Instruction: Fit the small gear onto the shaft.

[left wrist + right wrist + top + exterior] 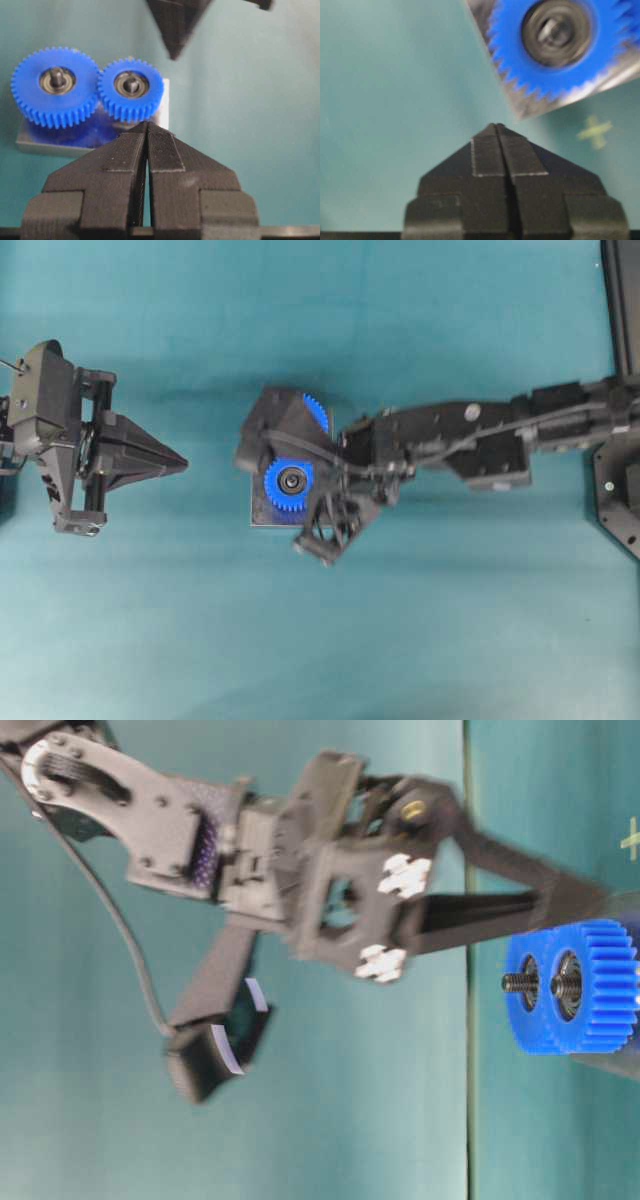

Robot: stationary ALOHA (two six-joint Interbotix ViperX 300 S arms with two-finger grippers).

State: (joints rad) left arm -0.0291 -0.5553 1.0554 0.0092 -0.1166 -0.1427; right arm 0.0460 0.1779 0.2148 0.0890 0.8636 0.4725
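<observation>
My right claw (499, 126) was pinched shut on nothing, its tip just off the plate's (530, 107) corner over bare teal cloth (320, 640). My left claw (147, 125) was pinched shut too, empty, aimed at the plate's near edge from well apart, with open cloth between. On the plate the small gear (131, 89) sat on its shaft (131, 82), teeth meshed with the big gear (56, 86) beside it. Cloth lay open on every side of the plate.

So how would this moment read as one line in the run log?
small gear: on shaft, beside larger gear | plate: on table | left gripper: shut, empty | right gripper: shut, empty
</observation>
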